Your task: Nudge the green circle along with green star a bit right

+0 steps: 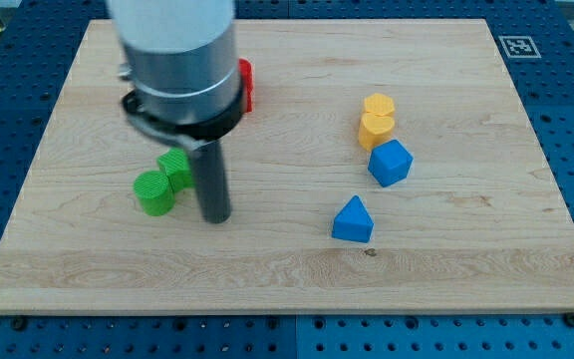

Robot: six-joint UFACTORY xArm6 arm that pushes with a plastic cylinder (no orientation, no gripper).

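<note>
The green circle (154,192) lies on the wooden board at the view's left. The green star (176,169) touches it just above and to the right, partly hidden by the rod. My tip (215,218) rests on the board just right of the two green blocks, a small gap from the circle and close beside the star.
A red block (246,85) sits at the view's top, half hidden behind the arm. Two yellow blocks (376,122) stand stacked close together at the right, with a blue block (390,163) below them and a blue triangle (353,220) lower still. The board's edge (267,311) runs along the bottom.
</note>
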